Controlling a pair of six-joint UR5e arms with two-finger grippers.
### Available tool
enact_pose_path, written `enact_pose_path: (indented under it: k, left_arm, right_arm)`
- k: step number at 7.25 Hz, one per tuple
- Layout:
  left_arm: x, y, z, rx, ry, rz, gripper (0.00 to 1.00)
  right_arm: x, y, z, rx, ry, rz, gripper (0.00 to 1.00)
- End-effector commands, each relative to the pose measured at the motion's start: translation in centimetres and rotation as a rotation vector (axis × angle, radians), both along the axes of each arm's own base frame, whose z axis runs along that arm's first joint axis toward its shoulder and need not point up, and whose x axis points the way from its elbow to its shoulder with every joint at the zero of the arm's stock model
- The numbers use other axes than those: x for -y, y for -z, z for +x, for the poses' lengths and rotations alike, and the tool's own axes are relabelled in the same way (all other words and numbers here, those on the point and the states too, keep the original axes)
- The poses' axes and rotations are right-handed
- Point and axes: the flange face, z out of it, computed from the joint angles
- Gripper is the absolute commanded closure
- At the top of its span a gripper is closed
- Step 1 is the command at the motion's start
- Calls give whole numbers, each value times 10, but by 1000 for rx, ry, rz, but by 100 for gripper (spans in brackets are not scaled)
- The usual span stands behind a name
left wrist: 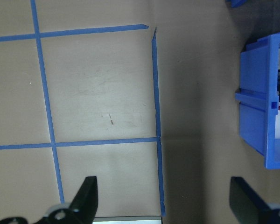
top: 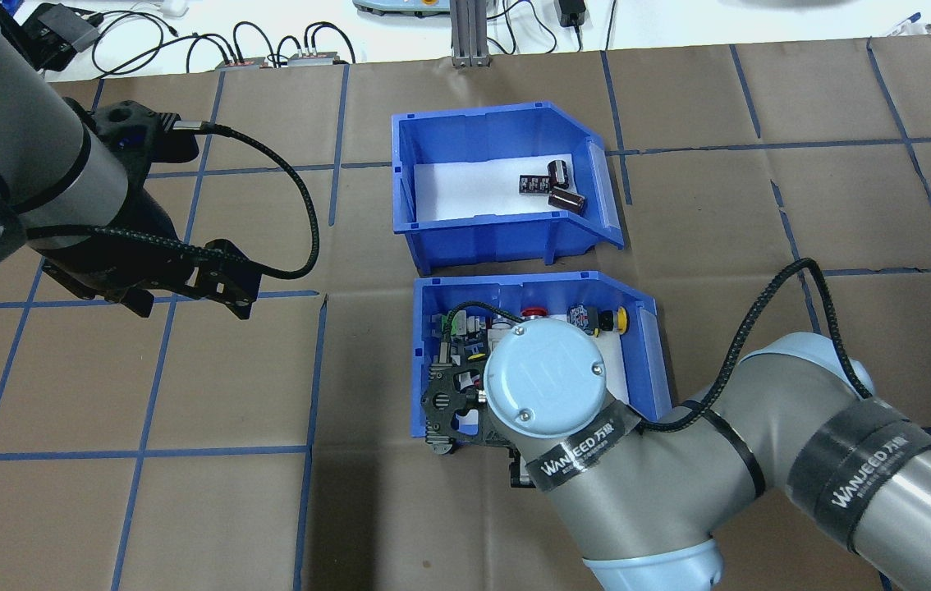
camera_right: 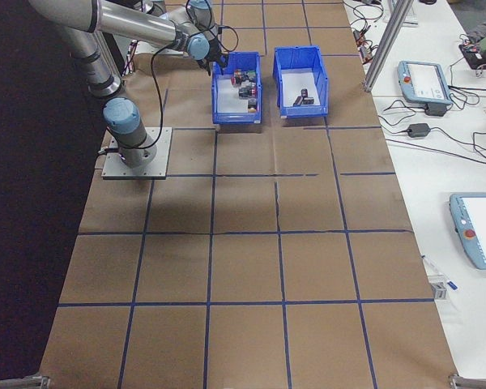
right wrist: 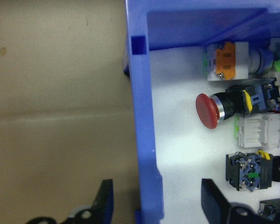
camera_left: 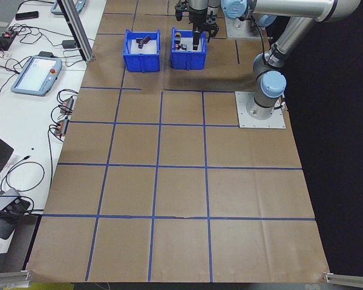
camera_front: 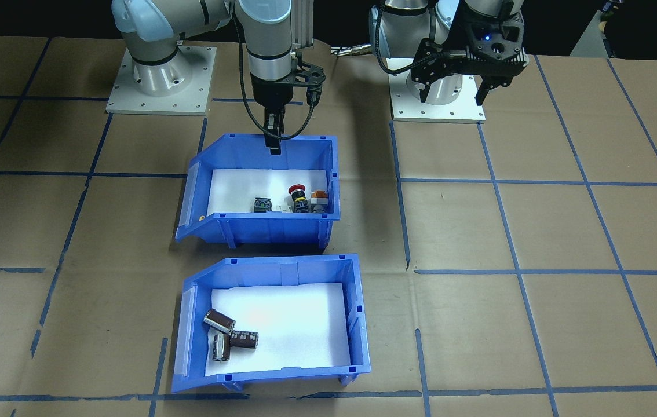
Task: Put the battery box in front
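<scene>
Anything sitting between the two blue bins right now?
No. In the front-facing view, only a bare strip of brown table separates the battery box from the switch bin.

Grey arms, pale-blue joints, black grippers, cables.

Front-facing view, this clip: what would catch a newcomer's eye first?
Two blue bins sit one behind the other on the brown, blue-taped table. The battery box, with three dark cylinders on white foam, lies farther from the robot; the switch bin with its red push-button lies nearer. The right gripper straddles the switch bin's back wall, jaws open, while the left gripper hangs open over bare table.
</scene>
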Motion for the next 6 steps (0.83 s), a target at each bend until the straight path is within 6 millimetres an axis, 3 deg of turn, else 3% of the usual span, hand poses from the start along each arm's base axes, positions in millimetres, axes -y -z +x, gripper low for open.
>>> enact_pose_path:
  k: [1,2,4,6]
  left_arm:
    - [11,-3,1,-4,0,-5,1]
    - [18,1,2,-5,-3,-21,1]
    - [26,-6,2,-3,-4,-81,1]
    - [33,-6,4,4,3,-104,1]
  right_arm:
    - [-3,-45,-14,-16,23,26,0]
    - [12,-63,-22,-32,61,57,0]
    - [63,-87,-73,-19,315,60,0]
    - [97,-99,-120,34,648,40,0]
